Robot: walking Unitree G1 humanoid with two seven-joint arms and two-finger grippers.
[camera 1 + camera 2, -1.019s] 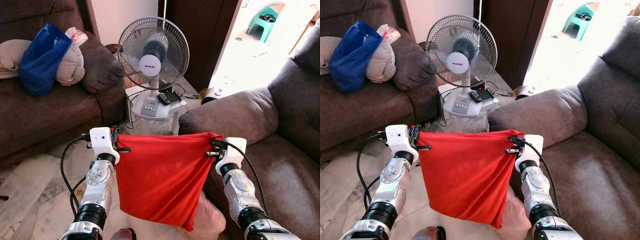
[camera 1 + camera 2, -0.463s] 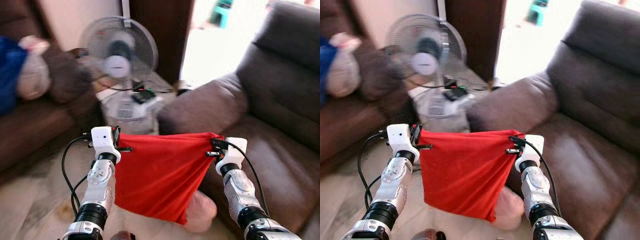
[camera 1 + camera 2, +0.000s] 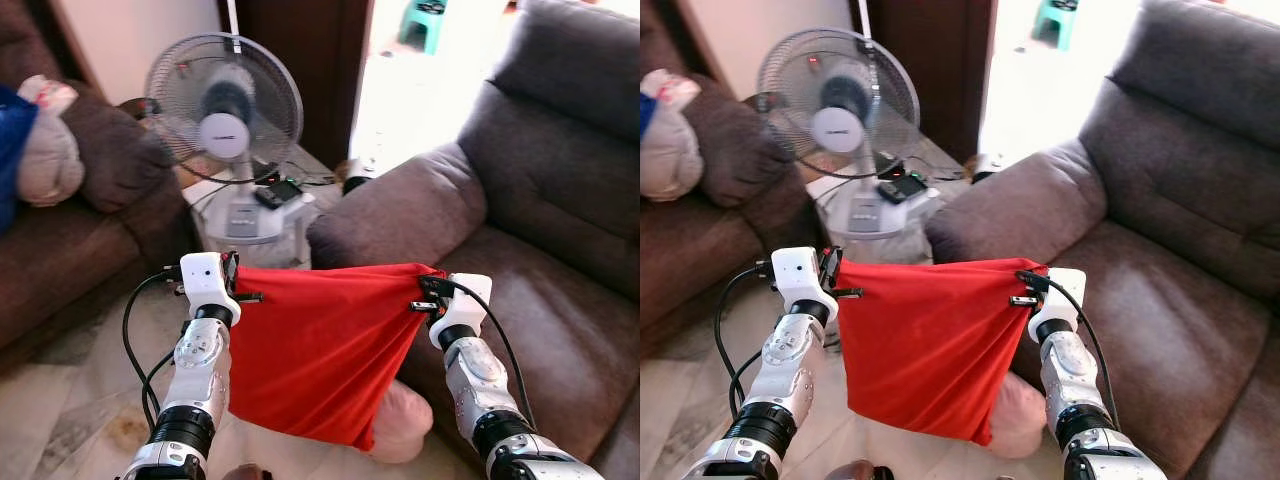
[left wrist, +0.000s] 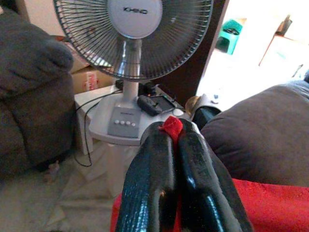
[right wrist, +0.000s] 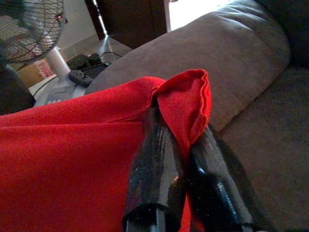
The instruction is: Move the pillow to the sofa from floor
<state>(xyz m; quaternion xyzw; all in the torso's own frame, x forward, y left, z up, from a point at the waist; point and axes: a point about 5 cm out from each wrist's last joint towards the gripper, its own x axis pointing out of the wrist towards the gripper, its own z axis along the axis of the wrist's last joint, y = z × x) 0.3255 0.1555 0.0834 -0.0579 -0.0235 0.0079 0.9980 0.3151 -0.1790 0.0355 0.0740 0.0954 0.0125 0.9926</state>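
A red pillow [image 3: 320, 350] hangs limp like a cloth, stretched between my two grippers above the floor. My left gripper [image 3: 243, 286] is shut on its upper left corner; a red tip [image 4: 171, 126] pokes out between the black fingers. At the upper right corner my right gripper [image 3: 428, 294] is shut on a red fold [image 5: 186, 104] that wraps over its fingers. The grey-brown sofa [image 3: 545, 300] stands to the right, and its armrest [image 3: 400, 215] lies just beyond the pillow's top edge.
A standing fan [image 3: 223, 105] on a white stool [image 3: 245, 225] with remotes is straight ahead. To the left sits a darker sofa [image 3: 70, 250] carrying a grey bundle [image 3: 45, 150]. What looks like a person's bare leg shows behind the pillow. A bright doorway opens behind the armrest.
The camera has swung to the right, so the fan and the left sofa have slid left and the right sofa takes up more of the picture. Both grippers keep their hold on the pillow.
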